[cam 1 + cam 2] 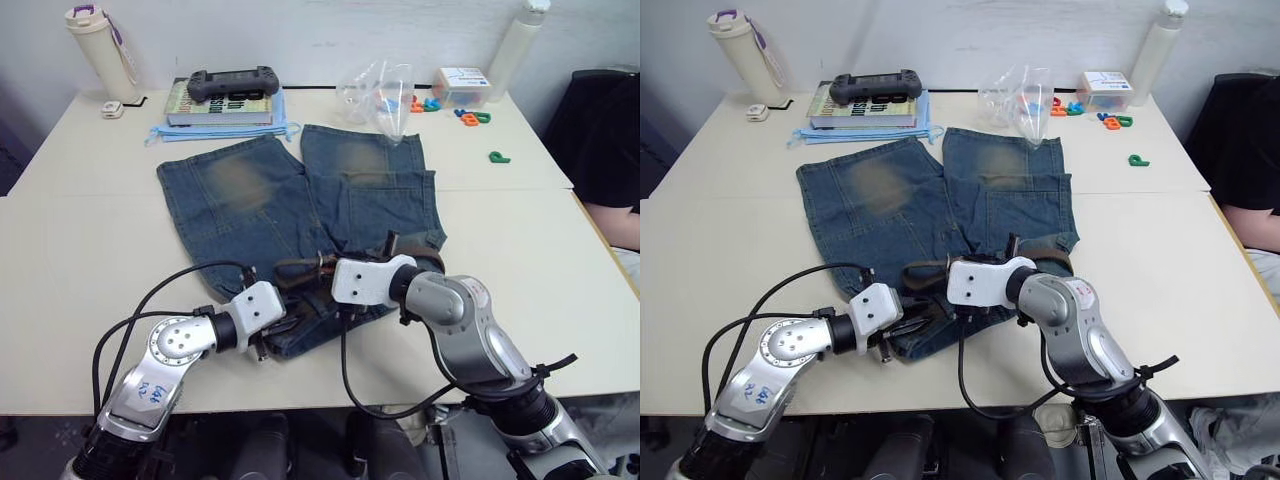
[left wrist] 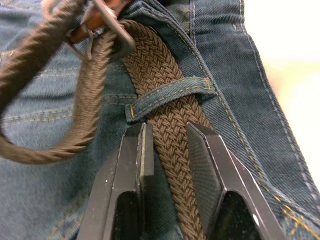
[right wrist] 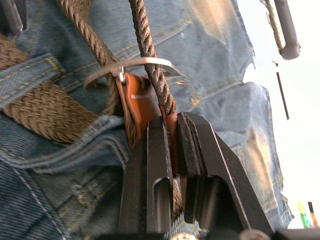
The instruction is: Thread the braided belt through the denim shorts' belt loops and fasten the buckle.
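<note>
Along the waistband, the braided belt (image 2: 170, 125) runs under one belt loop (image 2: 172, 95).

**Hidden, cropped and blurred parts**

In the head views the two wrist housings cover the waistband of the denim shorts (image 1: 300, 200) at lower centre, so the right gripper's fingertips are hidden there. The braided belt (image 2: 170, 125) runs off the bottom edge of the left wrist view, and its loop at upper left is blurred. The buckle (image 3: 131, 67) is partly covered by the belt strand crossing it. A person's arm (image 1: 622, 225) is cut by the right edge.
</note>
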### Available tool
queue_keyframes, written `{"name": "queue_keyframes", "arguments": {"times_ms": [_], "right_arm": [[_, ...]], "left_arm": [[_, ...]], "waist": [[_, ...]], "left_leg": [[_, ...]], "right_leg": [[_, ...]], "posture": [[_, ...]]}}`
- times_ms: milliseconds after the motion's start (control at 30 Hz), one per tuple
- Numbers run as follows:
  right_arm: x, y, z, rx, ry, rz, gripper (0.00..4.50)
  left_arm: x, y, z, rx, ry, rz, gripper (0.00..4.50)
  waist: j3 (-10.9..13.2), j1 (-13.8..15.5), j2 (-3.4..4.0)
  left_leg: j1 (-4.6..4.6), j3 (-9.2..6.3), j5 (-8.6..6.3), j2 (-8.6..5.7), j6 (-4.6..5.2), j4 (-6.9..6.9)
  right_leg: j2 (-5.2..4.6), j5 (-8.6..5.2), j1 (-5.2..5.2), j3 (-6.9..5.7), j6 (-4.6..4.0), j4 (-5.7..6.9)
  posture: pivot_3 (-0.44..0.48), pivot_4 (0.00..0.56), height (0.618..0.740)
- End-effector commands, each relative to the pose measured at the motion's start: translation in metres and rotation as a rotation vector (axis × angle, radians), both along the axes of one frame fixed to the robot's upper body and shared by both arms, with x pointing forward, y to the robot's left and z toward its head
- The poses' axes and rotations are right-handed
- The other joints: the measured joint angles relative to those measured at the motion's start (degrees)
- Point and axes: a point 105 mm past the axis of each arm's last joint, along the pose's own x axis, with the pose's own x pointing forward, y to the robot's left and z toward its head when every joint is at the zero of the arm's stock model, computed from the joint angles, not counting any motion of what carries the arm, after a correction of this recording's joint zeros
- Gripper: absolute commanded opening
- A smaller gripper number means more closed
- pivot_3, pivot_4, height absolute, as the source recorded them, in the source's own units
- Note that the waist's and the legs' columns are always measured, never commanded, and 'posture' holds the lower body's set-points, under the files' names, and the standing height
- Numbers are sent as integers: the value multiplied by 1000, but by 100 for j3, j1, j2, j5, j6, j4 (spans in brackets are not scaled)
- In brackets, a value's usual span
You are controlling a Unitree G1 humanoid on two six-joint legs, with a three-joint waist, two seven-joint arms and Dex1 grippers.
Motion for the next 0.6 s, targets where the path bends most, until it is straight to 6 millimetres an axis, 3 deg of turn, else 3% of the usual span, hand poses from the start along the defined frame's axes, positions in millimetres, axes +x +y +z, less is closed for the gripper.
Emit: {"name": "queue_keyframes", "arguments": {"times_ms": [33, 100, 233, 433, 600], "right_arm": [[0, -12, 32, 56, -83, -14, 0], [1, -18, 35, 62, -88, -24, 0], [1, -23, 40, 82, -101, -40, 0], [4, -30, 41, 99, -105, -69, 0], [5, -36, 43, 104, -117, -88, 0]], "left_arm": [[-3, 25, -28, 160, 52, 52, 1329], [-2, 30, -26, 141, 58, 88, 1329], [-8, 45, -29, 127, 108, 129, 65], [-9, 70, -32, 181, 119, 161, 65], [12, 105, -20, 218, 67, 223, 65]], "waist": [[-2, -44, 3], [-3, -65, 5], [-3, -78, 5], [-3, -83, 5], [-3, -65, 6]], "left_leg": [[4, 0, 0, 1, 0, -2], [10, 2, -2, 2, 3, -8], [21, 6, -10, 7, 17, -16], [47, 9, -8, 14, 13, -36], [50, 11, -6, 13, 10, -42]], "right_leg": [[0, 0, 1, 2, -1, 0], [0, -1, 2, 4, -3, 1], [2, -4, 4, 7, -8, 7], [5, -13, 12, 9, -23, 15], [5, -14, 11, 9, -25, 14]], "posture": [[0, 150, 667], [0, 150, 667], [0, 150, 667], [0, 150, 667], [0, 150, 667]]}}
